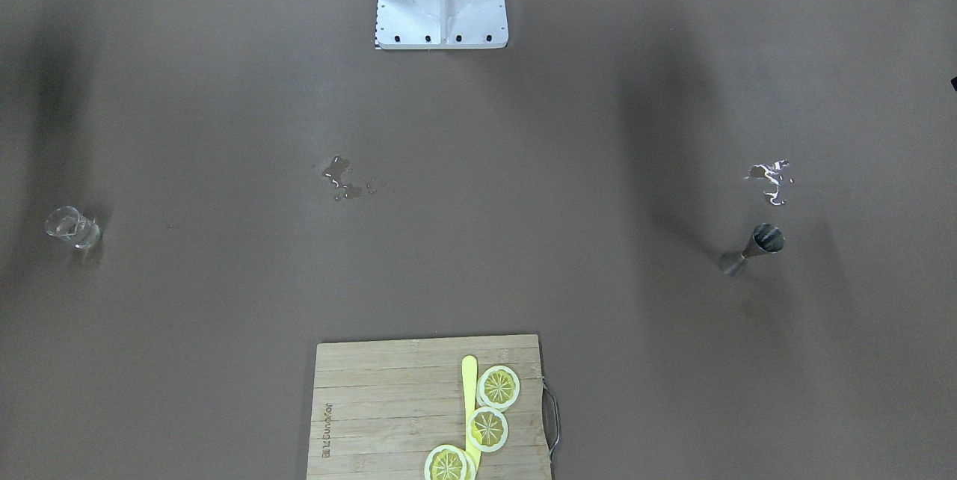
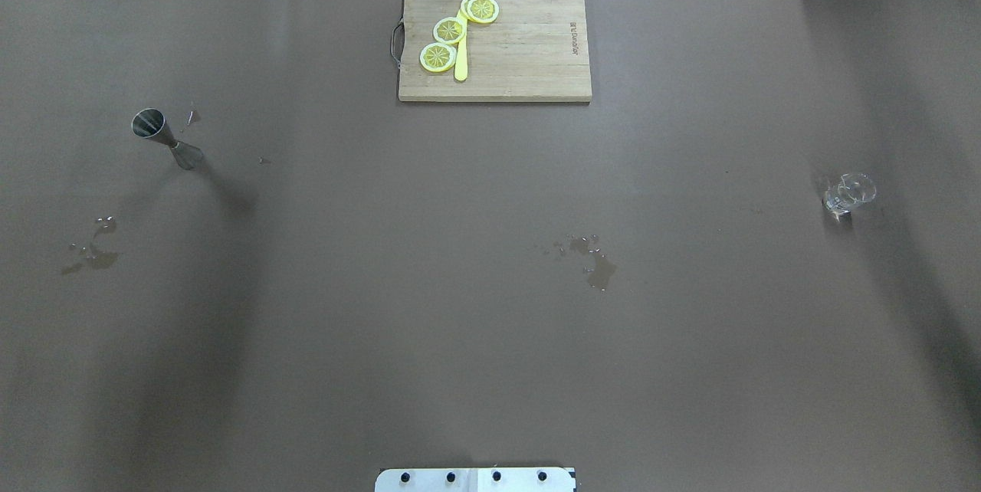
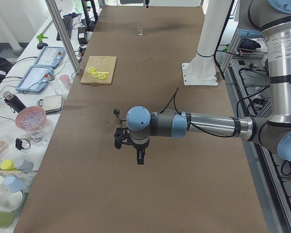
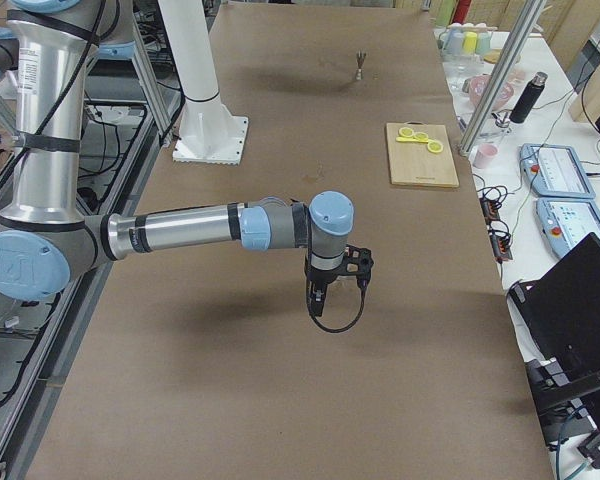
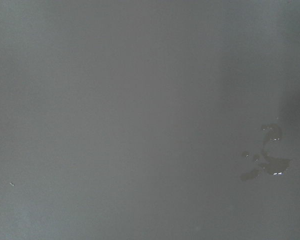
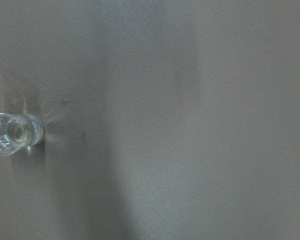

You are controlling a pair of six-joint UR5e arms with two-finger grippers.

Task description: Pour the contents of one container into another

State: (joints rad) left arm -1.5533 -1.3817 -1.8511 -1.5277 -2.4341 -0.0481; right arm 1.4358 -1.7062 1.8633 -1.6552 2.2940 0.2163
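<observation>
**Grippers hang over the table, both cups standing apart from them**

The left gripper (image 3: 140,160) hangs above the brown table (image 2: 490,339). I cannot tell whether its fingers are spread, nor those of the right gripper (image 4: 317,303). A wooden board (image 2: 529,55) lies at the far edge. The metal measuring cup (image 2: 165,138) stands upright near the left gripper, not touching it. The small glass (image 2: 847,193) stands upright on the right side, at the left edge of the right wrist view.

one metal jigger (image 2: 165,138), one clear glass (image 2: 847,193), one wooden cutting board (image 2: 529,55). one yellow utensil (image 2: 460,67) and at least three lemon slices (image 2: 438,57), perhaps a fourth overlapped. two larger puddles (image 2: 594,266).
</observation>
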